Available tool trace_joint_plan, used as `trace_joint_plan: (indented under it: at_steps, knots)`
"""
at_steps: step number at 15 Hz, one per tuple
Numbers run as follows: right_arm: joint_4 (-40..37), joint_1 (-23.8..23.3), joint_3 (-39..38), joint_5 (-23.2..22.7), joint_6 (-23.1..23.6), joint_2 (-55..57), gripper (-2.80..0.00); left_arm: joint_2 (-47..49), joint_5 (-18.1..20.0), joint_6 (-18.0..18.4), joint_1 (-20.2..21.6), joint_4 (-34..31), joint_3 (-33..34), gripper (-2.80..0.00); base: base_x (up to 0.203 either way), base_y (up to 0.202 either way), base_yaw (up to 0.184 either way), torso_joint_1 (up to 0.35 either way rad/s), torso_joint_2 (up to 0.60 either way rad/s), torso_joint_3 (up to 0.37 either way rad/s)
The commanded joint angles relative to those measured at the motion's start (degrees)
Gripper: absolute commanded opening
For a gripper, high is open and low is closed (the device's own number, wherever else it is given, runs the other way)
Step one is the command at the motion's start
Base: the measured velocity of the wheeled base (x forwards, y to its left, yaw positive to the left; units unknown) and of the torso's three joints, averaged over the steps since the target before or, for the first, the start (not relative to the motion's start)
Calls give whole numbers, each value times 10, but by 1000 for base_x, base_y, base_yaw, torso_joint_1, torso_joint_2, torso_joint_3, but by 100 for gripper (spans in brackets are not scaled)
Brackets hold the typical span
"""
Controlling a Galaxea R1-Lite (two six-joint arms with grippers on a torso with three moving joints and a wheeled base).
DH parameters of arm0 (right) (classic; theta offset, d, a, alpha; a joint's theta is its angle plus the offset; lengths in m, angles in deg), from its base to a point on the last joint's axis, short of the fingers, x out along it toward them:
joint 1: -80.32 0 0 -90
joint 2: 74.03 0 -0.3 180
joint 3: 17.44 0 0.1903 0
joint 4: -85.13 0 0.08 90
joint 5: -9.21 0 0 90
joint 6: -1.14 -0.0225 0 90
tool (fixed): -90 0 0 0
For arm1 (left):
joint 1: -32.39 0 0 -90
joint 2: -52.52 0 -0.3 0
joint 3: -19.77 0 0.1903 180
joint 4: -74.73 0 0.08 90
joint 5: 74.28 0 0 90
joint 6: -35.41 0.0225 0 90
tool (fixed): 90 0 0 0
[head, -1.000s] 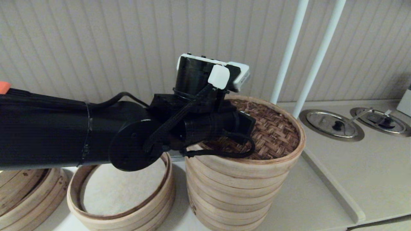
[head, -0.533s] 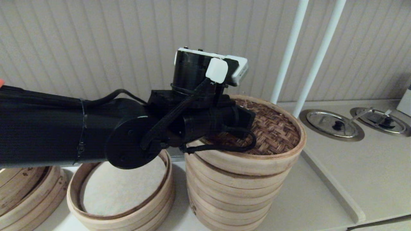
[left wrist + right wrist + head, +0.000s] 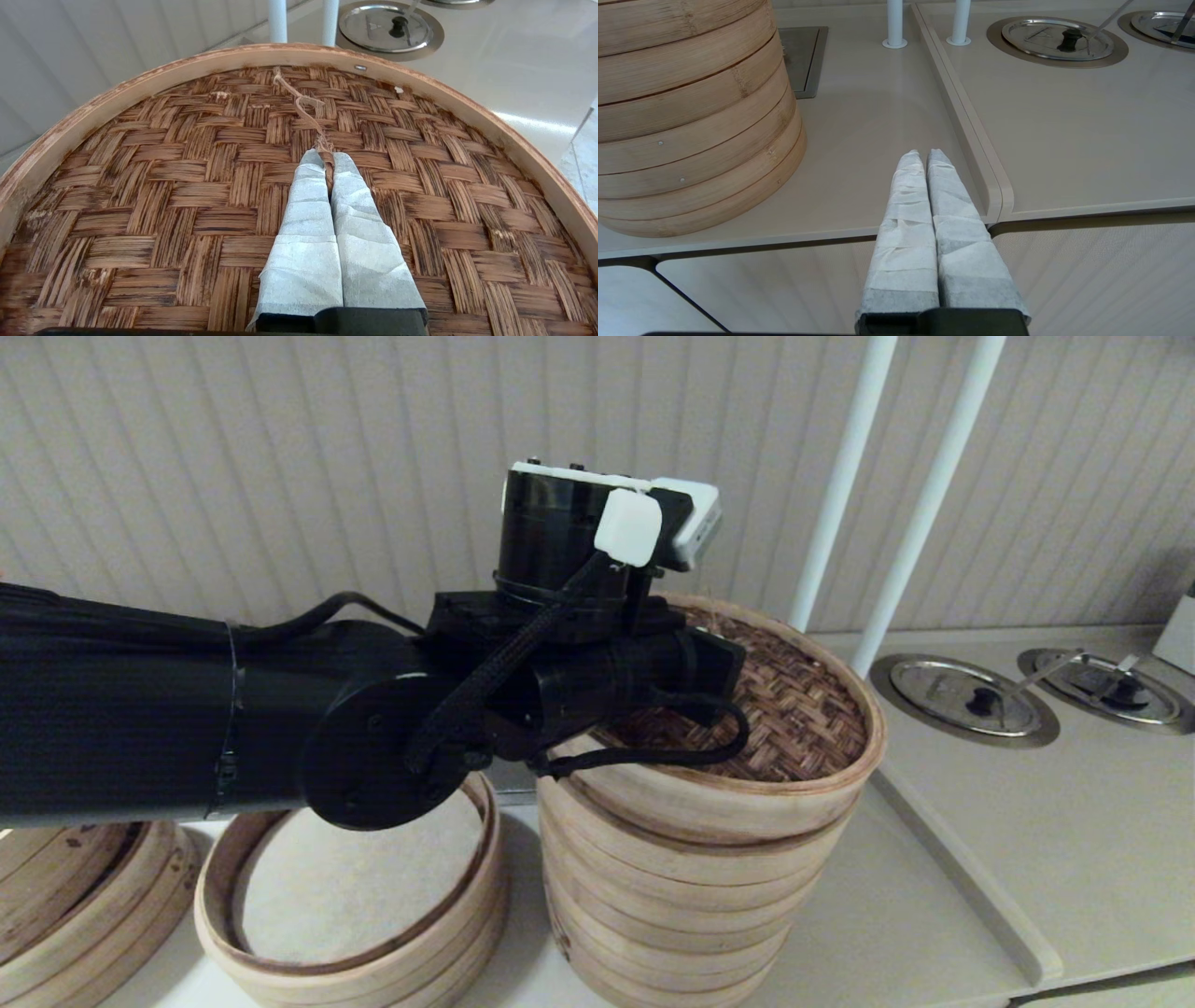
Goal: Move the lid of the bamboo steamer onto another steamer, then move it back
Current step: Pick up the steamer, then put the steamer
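The bamboo steamer lid [image 3: 803, 709], with its pale hoop rim and dark woven face, hangs slightly tilted just above the tallest stack of steamer rings [image 3: 672, 915]. A thin gap shows under its near rim. My left gripper [image 3: 327, 156] is shut on the fibre loop at the centre of the lid [image 3: 187, 186]. In the head view my left arm [image 3: 373, 709] hides its fingers and the lid's left part. The stack's liner is hidden. My right gripper [image 3: 923, 154] is shut on nothing, low over the counter's front edge beside the stack's base [image 3: 691, 116].
A low steamer with a white cloth liner [image 3: 355, 887] stands left of the stack, and more trays [image 3: 65, 896] lie at the far left. Two white poles [image 3: 840, 476] rise behind the stack. Steel lids [image 3: 966, 695] sit in the raised counter on the right.
My left gripper has risen a little with the lid, whose near rim has come up off the top ring. The right arm has not moved.
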Motion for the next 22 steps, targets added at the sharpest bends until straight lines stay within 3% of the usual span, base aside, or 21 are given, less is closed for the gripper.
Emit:
trace_joint_plan:
  at_steps: [1,12,16,22]
  knots:
    - [0,0,-1,1,0,0,-280,-9,-2,0,0,2,0,-280,0,0,0,0,0,0]
    - [0,0,-1,0,0,0,-280,-57,-6,0,13,-6,13,-280,0,0,0,0,0,0]
    - [0,0,-1,0,0,0,-280,-102,-6,0,44,-12,39,-280,0,0,0,0,0,0]
    - [0,0,-1,0,0,0,-280,-205,12,0,128,-30,118,-280,0,0,0,0,0,0]
